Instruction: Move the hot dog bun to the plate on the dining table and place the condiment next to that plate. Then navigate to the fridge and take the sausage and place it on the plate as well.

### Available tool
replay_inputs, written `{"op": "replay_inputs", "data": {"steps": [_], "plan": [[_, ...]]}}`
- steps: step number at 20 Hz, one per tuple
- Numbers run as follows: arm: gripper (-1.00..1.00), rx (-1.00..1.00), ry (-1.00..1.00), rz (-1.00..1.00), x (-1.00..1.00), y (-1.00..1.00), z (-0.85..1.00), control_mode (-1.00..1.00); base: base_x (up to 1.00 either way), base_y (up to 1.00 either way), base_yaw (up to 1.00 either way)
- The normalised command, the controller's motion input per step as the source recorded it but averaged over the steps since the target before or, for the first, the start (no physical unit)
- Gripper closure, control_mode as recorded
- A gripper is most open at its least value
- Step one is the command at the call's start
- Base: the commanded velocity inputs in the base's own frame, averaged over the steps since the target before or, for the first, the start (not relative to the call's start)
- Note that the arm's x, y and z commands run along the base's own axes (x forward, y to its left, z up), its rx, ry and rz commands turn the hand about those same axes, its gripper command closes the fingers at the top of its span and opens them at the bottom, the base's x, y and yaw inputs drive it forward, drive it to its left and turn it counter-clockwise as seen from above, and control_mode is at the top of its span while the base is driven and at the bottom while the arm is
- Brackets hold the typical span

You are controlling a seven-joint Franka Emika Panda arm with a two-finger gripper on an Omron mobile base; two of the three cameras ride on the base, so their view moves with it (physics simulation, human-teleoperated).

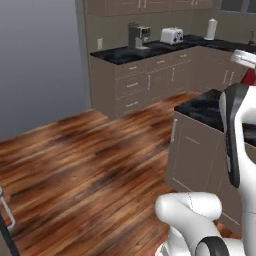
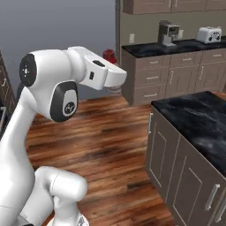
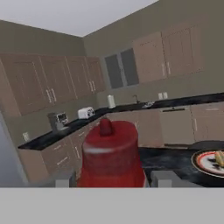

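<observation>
My gripper (image 3: pixel 114 179) is shut on the condiment (image 3: pixel 111 153), a red squeeze bottle that stands between the two dark fingertips (image 3: pixel 65 179). In the right base view the condiment's red end (image 2: pixel 109 55) pokes out behind the white hand, high above the floor. In the left base view a red bit of the condiment (image 1: pixel 248 76) shows at the right edge. The plate (image 3: pixel 205 168), red-rimmed, lies on the dining table (image 3: pixel 170 159) to the right of the bottle. The hot dog bun (image 3: pixel 220 158) rests on the plate. The black dining table top (image 2: pixel 198 114) lies to the arm's right.
Behind stands the kitchen worktop (image 1: pixel 125 54) with a coffee machine (image 1: pixel 137 36), a toaster (image 1: pixel 171 35) and a white paper roll (image 1: pixel 211 29). Wooden floor (image 1: pixel 90 160) spreads between the worktop and the table. A grey handle (image 1: pixel 6 212) shows at the lower left edge.
</observation>
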Motion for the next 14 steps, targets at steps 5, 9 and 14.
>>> {"op": "replay_inputs", "data": {"steps": [5, 9, 14], "plan": [[1.00, 0.00, 0.00, 0.00, 0.00, 0.00, 0.00, 1.00, 0.33, -0.17, -0.65], [1.00, 0.00, 0.00, 0.00, 0.00, 0.00, 0.00, 1.00, 0.53, -0.16, -0.55], [1.00, 0.00, 0.00, 0.00, 0.00, 0.00, 0.00, 1.00, 0.70, -0.22, -0.43]]}}
